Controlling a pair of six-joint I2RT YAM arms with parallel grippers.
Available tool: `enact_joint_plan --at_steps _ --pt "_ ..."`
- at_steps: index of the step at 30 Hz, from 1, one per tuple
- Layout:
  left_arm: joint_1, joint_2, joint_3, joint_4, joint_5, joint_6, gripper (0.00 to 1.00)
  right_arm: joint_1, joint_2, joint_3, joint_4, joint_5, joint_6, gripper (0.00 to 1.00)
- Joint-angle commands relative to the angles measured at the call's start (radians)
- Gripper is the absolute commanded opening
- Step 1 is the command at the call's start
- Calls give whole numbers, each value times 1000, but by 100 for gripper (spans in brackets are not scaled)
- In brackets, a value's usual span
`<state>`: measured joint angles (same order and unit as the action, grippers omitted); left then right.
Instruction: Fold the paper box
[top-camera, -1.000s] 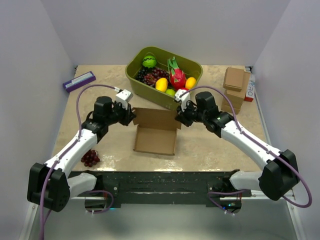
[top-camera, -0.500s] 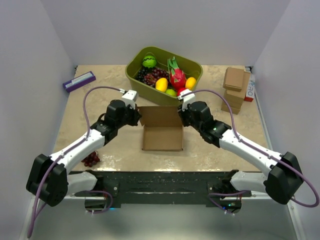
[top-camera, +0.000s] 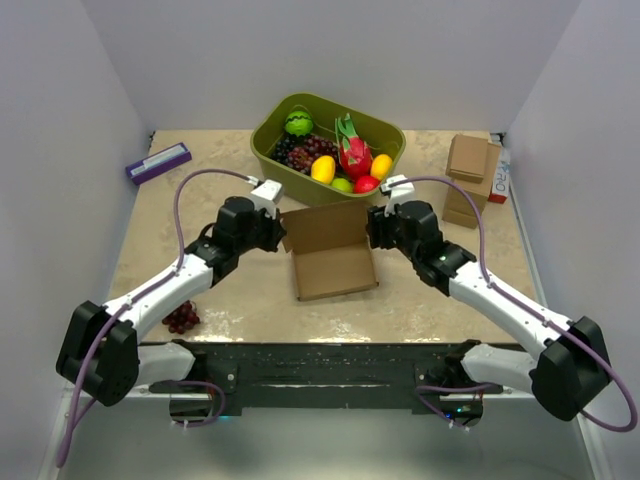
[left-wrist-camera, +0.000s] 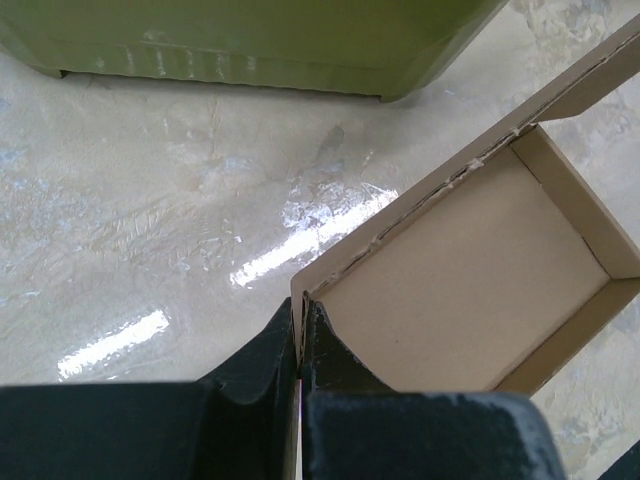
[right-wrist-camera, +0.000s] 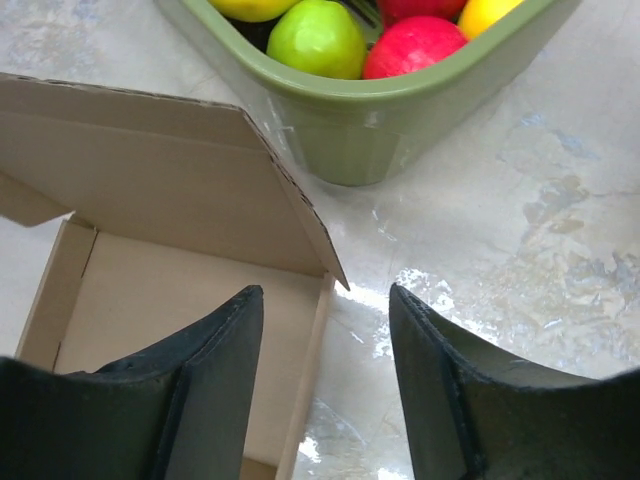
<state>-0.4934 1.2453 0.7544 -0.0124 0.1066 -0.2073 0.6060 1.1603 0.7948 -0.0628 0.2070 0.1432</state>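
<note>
The paper box (top-camera: 335, 262) sits on the counter (top-camera: 200, 205) just in front of the green tub (top-camera: 265, 140). It is an open brown tray with its lid panel raised along the far edge, the edge nearest the tub. The left tool (top-camera: 278, 232) is at the box's far left corner, close to the tub's front wall. In the left wrist view its black fingers (left-wrist-camera: 262, 350) are pressed together on the thin cardboard wall at that corner, so the left tool (left-wrist-camera: 300, 338) holds the paper box (left-wrist-camera: 470, 290), with the tub's wall (left-wrist-camera: 250, 40) across the top. The right tool (top-camera: 372, 228) is at the far right corner, also just before the tub. The right tool (right-wrist-camera: 325, 340) stands wide apart and grips nothing: one finger is over the tray's floor, the other over bare counter, and the right side wall of the paper box (right-wrist-camera: 150, 230) lies between them. Beyond it the tub (right-wrist-camera: 400, 130) holds a green fruit (right-wrist-camera: 318, 38) and a red fruit (right-wrist-camera: 415, 45). A stack of small cardboard boxes (top-camera: 468, 180) stands to the tub's right, and a purple pack (top-camera: 158, 162) lies well to its left.
</note>
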Motion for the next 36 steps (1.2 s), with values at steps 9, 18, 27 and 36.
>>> enact_joint_plan --at_steps 9,18,27,36 --pt "-4 -27 109 -103 126 152 0 -75 -30 -2 58 -141 -103 62" --pt "-5 -27 114 -123 87 158 0 -89 -36 -11 54 -262 -123 48" --pt "-5 -23 115 -100 81 140 0 -91 10 -20 44 -288 -116 32" --pt "-5 -7 105 -3 55 7 0 -84 33 -14 58 -252 -39 0"
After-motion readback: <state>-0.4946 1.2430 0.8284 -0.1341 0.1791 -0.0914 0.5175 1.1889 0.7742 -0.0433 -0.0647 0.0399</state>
